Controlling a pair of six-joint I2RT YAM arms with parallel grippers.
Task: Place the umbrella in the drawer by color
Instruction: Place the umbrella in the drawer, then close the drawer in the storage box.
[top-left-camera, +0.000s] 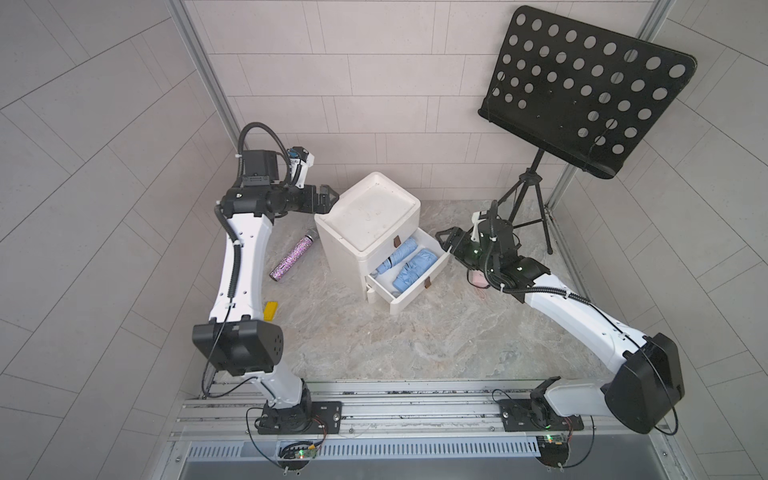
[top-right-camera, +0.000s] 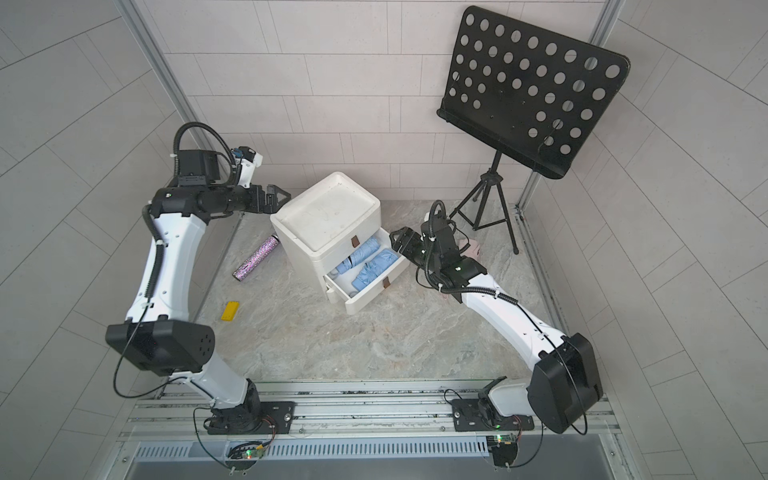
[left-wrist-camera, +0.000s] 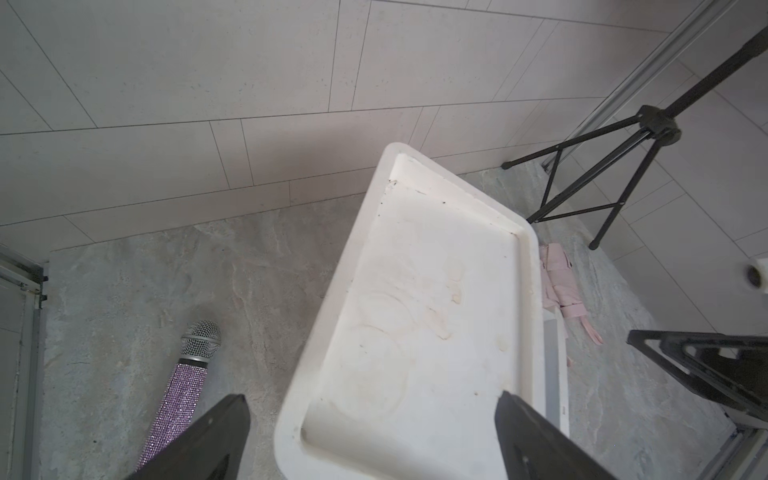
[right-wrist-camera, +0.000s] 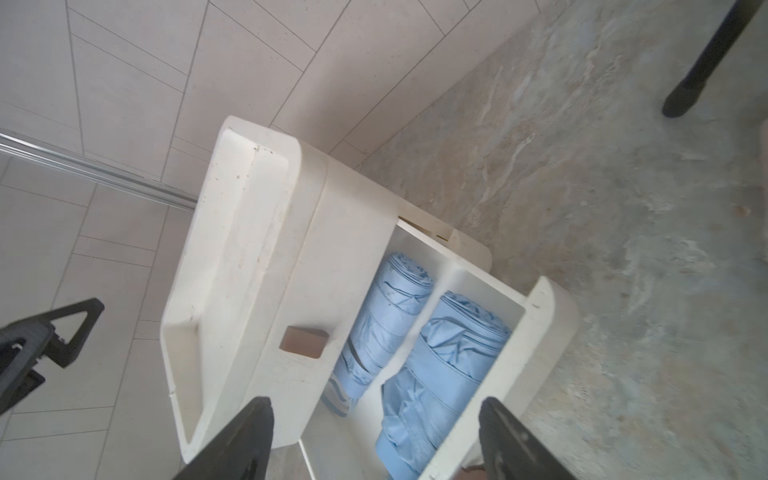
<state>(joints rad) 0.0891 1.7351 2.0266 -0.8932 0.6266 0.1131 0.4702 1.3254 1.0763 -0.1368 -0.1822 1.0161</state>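
At frame centre in a top view, blue umbrellas (top-left-camera: 415, 266) lay in the open drawer (top-left-camera: 411, 297). Left gripper (top-left-camera: 331, 198) and right gripper (top-left-camera: 446, 239) gaped empty; the right, beside the drawer, might knock it reaching the pink umbrella (left-wrist-camera: 557, 282).

The left arm (top-left-camera: 243, 266) rises from its base at the near edge to a black elbow, then slants up and away to a wrist that bends inward, so the last link lies about level. The left pincer (top-left-camera: 329, 198) points toward the centre, its jaws spread wide and empty; in the left wrist view both black fingers (left-wrist-camera: 216, 436) stand far apart. The right arm (top-left-camera: 573, 307) sweeps from its base out to a black elbow on the far right, then reaches low and inward. The right pincer (top-left-camera: 443, 237) tilts downward, its jaws parted and gripping nothing.
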